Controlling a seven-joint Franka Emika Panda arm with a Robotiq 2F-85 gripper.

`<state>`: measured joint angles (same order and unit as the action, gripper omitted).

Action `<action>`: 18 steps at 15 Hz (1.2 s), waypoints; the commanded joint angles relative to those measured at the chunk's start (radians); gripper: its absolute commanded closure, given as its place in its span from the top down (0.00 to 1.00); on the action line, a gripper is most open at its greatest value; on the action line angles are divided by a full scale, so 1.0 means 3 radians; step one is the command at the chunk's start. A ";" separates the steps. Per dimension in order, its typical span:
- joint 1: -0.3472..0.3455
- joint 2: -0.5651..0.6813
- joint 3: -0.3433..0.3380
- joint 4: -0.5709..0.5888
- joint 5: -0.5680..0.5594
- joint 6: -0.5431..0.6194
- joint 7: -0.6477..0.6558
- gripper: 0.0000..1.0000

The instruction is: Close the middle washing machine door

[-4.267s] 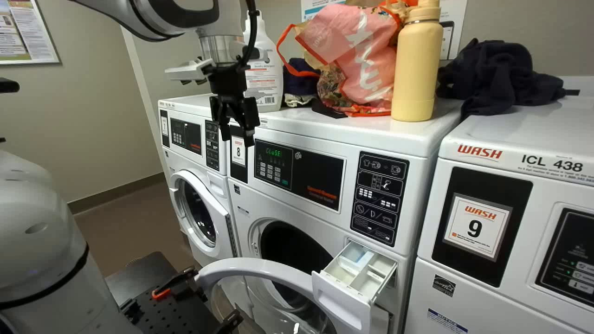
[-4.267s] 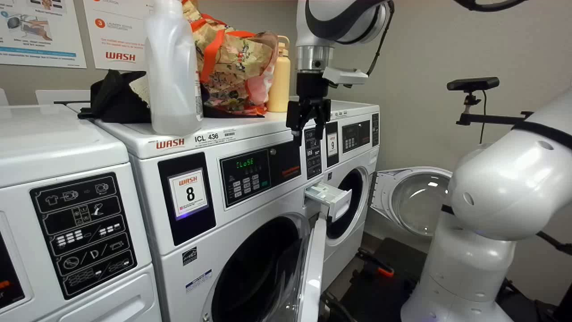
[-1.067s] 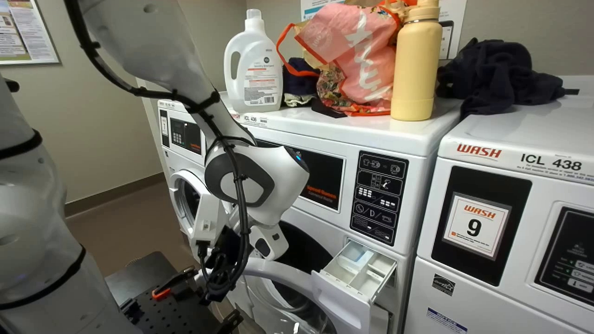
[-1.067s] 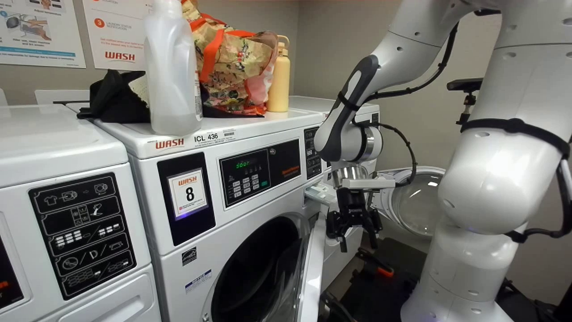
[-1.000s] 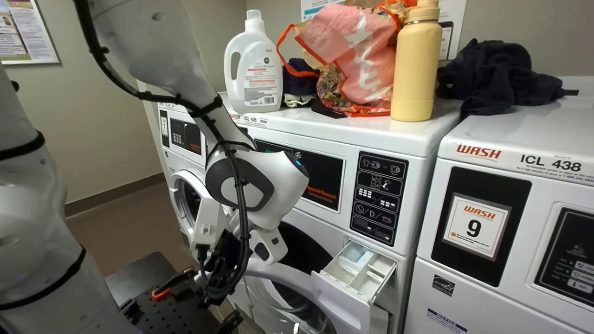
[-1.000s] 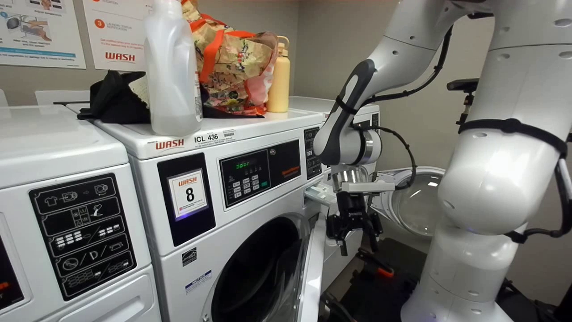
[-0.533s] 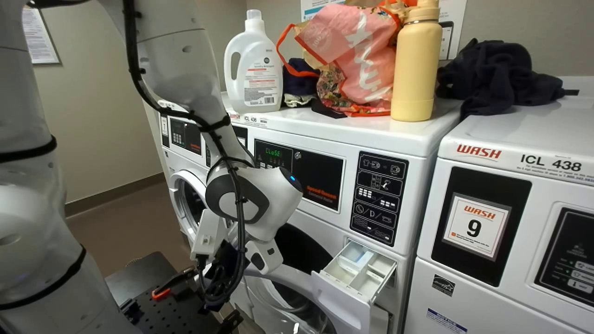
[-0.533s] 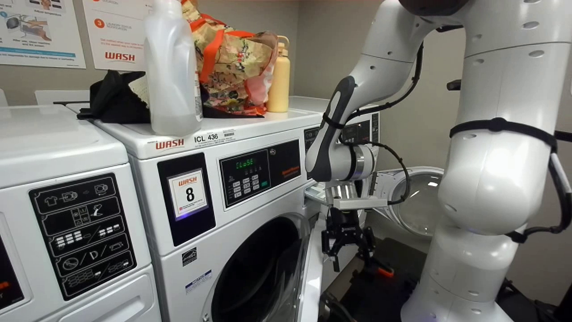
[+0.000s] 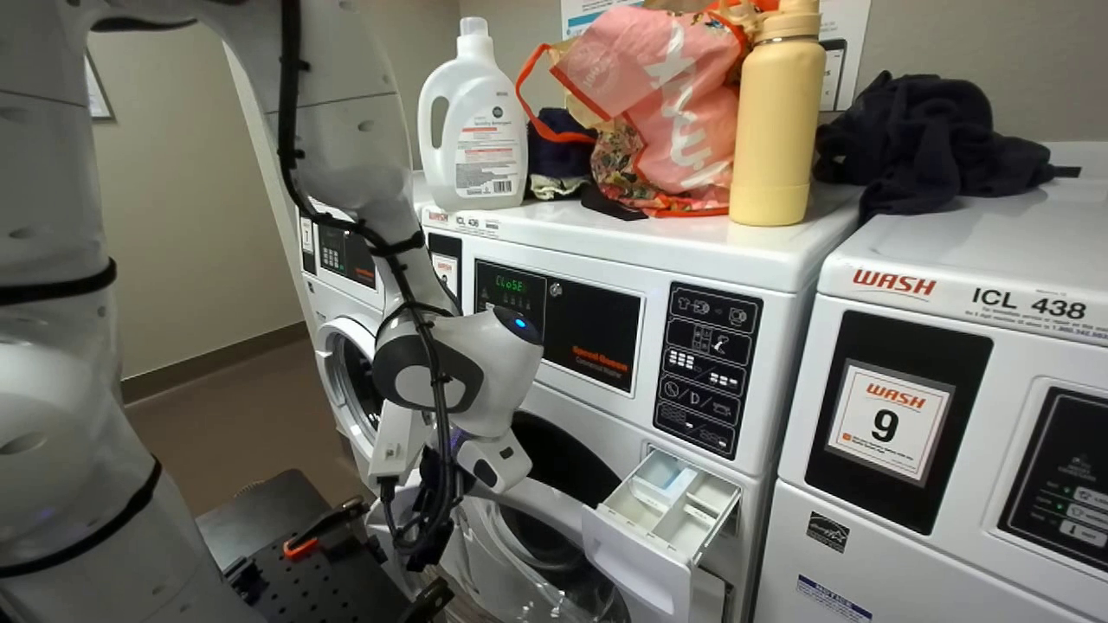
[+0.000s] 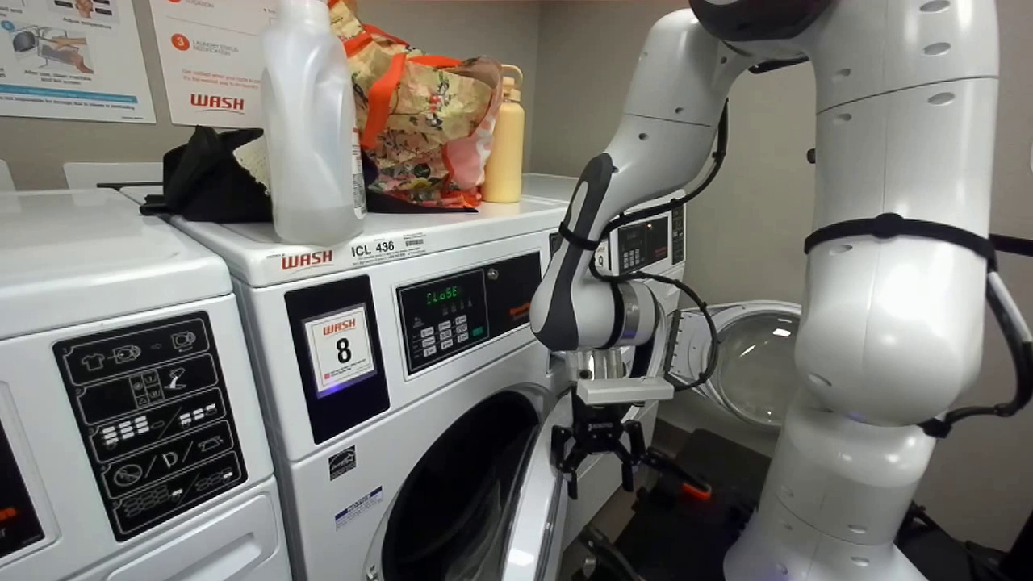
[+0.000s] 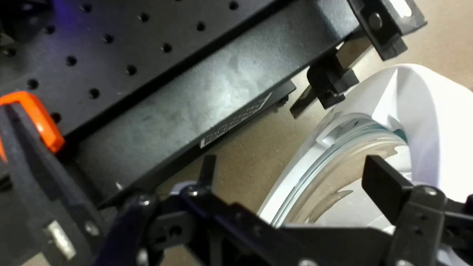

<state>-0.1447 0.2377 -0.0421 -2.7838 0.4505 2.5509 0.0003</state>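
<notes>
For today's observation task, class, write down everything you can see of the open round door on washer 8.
The door is round, with a thick white rim that looks like plastic and a clear, glass-like centre. It stands upright and partly open, angled out from the dark opening of washer 8. The open gripper hangs beside it; whether they touch is unclear. Its lower part is cut off in both exterior views.

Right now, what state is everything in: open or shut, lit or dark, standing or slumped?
Washer 8's door: open
Washer 8's detergent drawer: pulled out
Washer 8's display: lit green, reading "CLOSE"
Washer 9's door: wide open
Third washer's door: partly hidden, can't tell
Gripper: open, holding nothing
Detergent jug: upright, capped
Yellow water bottle: upright, lid on
Floral tote bag: standing, bulging
Dark cloth: slumped in a heap
</notes>
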 commanded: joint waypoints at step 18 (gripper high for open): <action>0.0156 0.0581 0.1147 0.0554 0.1192 0.1832 -0.0450 1.00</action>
<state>-0.1018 0.3615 0.2883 -2.6493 0.7927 3.0331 -0.1286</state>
